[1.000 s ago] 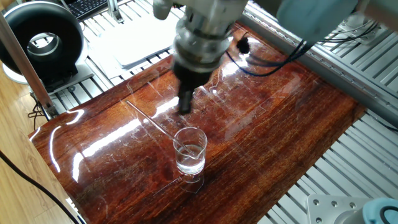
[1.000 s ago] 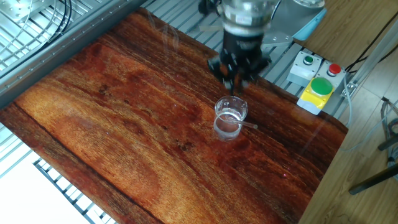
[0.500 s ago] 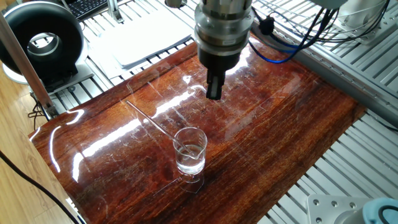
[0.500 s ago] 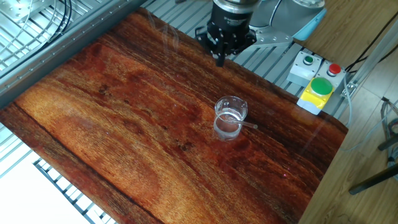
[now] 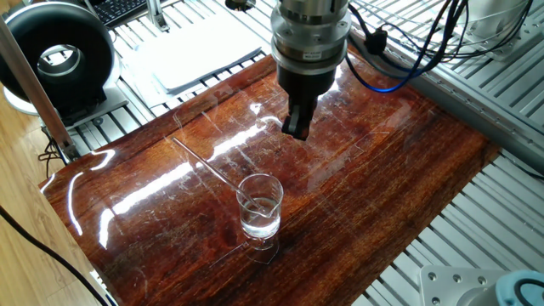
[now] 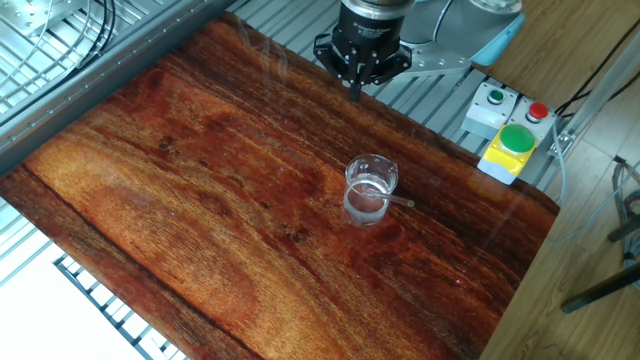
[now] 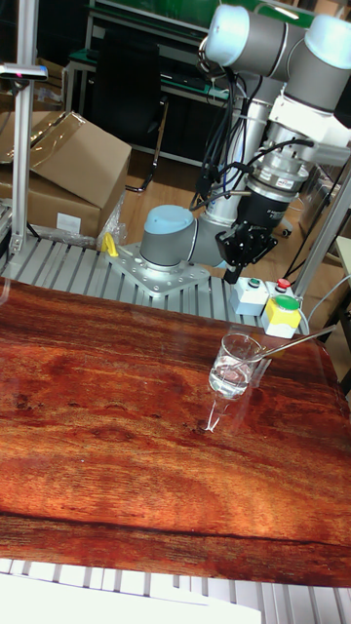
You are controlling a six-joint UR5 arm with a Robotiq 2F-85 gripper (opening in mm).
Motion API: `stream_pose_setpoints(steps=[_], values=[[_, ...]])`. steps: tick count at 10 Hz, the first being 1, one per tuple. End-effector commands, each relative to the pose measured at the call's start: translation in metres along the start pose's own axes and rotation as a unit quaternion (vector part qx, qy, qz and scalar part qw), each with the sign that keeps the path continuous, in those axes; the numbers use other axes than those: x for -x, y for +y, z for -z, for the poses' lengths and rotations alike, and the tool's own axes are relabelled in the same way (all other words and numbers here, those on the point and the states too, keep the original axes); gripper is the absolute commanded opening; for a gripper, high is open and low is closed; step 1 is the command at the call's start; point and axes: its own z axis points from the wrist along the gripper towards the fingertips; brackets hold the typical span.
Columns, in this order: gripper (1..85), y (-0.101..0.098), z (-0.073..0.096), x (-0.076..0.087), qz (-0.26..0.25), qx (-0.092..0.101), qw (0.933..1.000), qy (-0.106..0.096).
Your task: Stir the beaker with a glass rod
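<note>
The beaker [image 5: 259, 206] stands upright on the wooden table with clear liquid in it, also seen in the other fixed view as the beaker [image 6: 370, 189] and in the tall view as the beaker [image 7: 234, 366]. The glass rod [image 5: 206, 170] leans in it, lower end in the liquid, upper end sticking out over the rim; the glass rod [image 7: 292, 344] shows the same slant. My gripper [image 5: 297, 129] hangs above the table, apart from rod and beaker. Its fingers are together with nothing between them. The gripper [image 6: 355, 90] sits high over the middle part of the table.
The red-brown table top [image 5: 382, 187] lies on a slatted aluminium frame. A box with a green button [image 6: 512, 143] sits off the table's corner. A black round device [image 5: 59, 59] and a white board [image 5: 200, 55] lie beyond the far edge.
My gripper has drawn back from just above the beaker toward the table's far edge and risen a little. The beaker and the rod have not moved.
</note>
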Motion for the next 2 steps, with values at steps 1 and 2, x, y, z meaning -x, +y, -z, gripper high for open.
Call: stream_pose_setpoints(steps=[1,2], values=[[1.0,0.0055,-0.0036,0.0018,-0.014,0.016,0.9998,0.001],[1.0,0.0054,-0.0040,0.0015,-0.011,0.016,0.9998,0.002]])
